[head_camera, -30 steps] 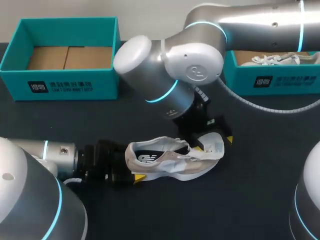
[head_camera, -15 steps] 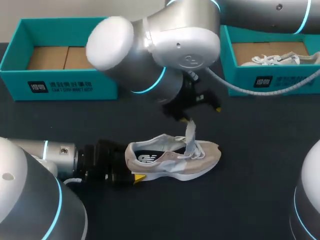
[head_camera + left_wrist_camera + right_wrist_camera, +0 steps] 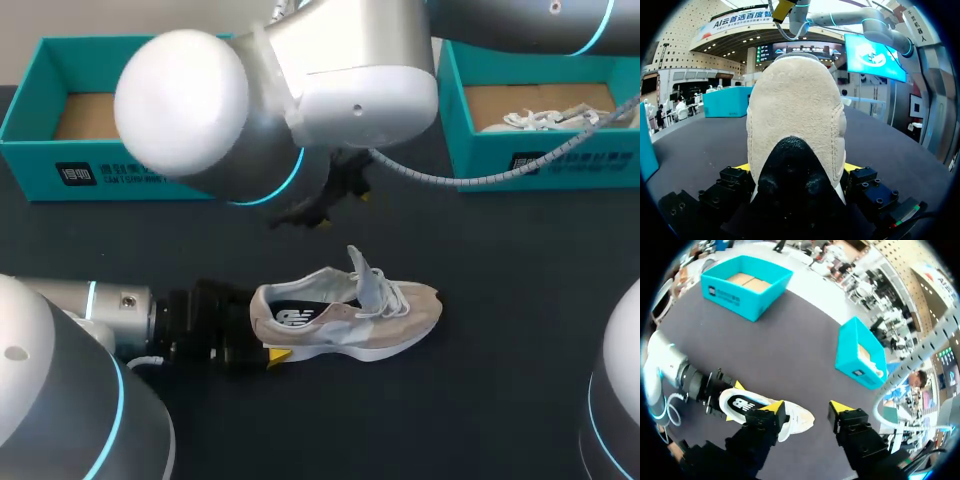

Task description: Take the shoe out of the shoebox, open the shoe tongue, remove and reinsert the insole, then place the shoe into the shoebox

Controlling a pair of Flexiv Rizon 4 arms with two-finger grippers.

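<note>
A beige and white shoe lies on its sole on the dark table, toe to the right, its tongue standing upright. My left gripper is at the heel, one finger on each side, shut on it; in the left wrist view the heel fills the space in my left gripper. Above and behind the shoe hangs my right gripper, clear of it. The right wrist view looks down on the shoe, and my right gripper is open with nothing between its fingers.
A teal shoebox with a bare cardboard floor stands at the back left. A second teal box at the back right holds another light shoe. My right arm's large elbow overhangs the table's middle.
My right gripper has let go of the tongue and risen up and to the left, away from the shoe. The tongue now stands up. The left arm and shoe stayed put.
</note>
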